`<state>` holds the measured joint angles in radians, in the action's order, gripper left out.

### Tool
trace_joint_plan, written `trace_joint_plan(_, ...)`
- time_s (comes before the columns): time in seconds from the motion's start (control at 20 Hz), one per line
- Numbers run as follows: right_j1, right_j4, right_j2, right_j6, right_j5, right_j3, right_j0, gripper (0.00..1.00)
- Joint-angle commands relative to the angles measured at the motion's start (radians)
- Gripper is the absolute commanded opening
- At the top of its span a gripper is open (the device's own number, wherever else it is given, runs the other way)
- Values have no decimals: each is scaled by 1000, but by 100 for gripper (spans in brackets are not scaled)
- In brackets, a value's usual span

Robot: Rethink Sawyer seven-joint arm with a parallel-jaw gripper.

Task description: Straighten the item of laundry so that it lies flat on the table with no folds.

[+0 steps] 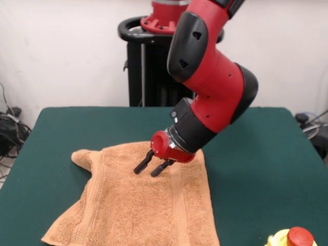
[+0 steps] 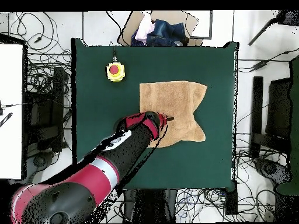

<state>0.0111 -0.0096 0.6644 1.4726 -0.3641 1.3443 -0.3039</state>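
Towel: the light orange-tan terry cloth towel point(image 1: 148, 205) lies on the dark green felt-covered table point(image 1: 266, 169), toward the middle, not flat; one corner is folded and bunched at the front view's left, and a woven band stripe runs near one edge.
Arm: the red and black robot arm point(image 1: 210, 82) reaches down over the towel.
Claw: the black two-fingered gripper point(image 1: 150, 167) is tilted, its tips just above or touching the cloth; the fingers stand slightly apart with nothing between them.
Button: a yellow box with a red round button point(image 2: 115, 71) sits on the table, well apart from the towel.
Floor: tangled cables point(image 2: 47, 87) surround the table.
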Motion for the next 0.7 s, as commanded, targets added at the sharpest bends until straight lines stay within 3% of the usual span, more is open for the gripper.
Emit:
trace_joint_plan(0.05, -68, 144, -125, 347, -27, -103, -41, 100)
trace_joint_plan(0.7, -79, 215, -114, 328, -43, -112, -53, 100)
